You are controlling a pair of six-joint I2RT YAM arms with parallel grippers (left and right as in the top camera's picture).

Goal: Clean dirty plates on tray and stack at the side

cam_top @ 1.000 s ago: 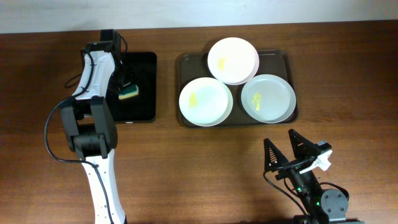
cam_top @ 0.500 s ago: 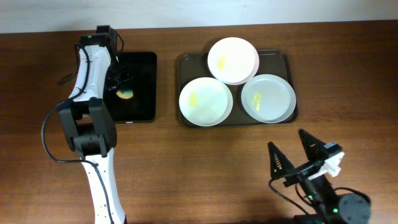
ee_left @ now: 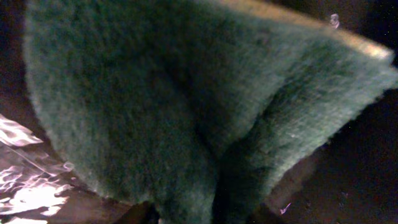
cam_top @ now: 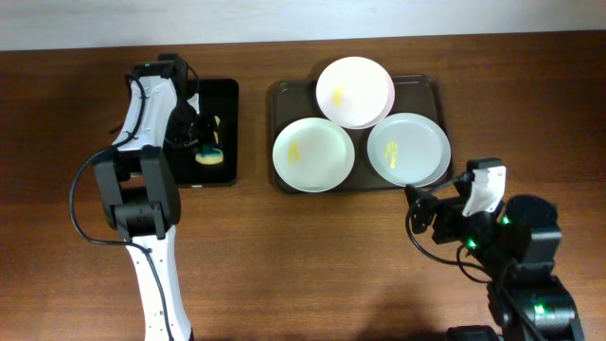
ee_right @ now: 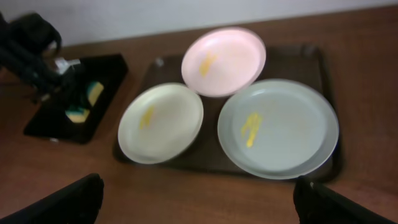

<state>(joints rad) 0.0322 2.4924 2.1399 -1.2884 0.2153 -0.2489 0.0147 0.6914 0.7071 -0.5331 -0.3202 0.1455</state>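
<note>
Three white plates with yellow smears lie on the brown-grey tray (cam_top: pixel 431 87): a back plate (cam_top: pixel 354 91), a front left plate (cam_top: pixel 312 153) and a front right, faintly greenish plate (cam_top: pixel 408 149). The right wrist view shows the same back (ee_right: pixel 224 61), left (ee_right: pixel 161 121) and right (ee_right: pixel 278 127) plates. My left gripper (cam_top: pixel 201 152) is shut on a green-and-yellow sponge (cam_top: pixel 209 157) over the black tray (cam_top: pixel 222 104); the sponge's green face (ee_left: pixel 186 93) fills the left wrist view. My right gripper (ee_right: pixel 199 208) is open wide and empty, in front of the tray, near the right plate (cam_top: pixel 437 204).
The small glossy black tray stands left of the plate tray and also shows in the right wrist view (ee_right: pixel 109 71). Bare wooden table (cam_top: pixel 312 256) lies in front of both trays. The table's back edge runs just behind the trays.
My left gripper has carried the sponge to the front right of the black tray. My right arm has turned and moved up toward the plate tray's front right corner.
</note>
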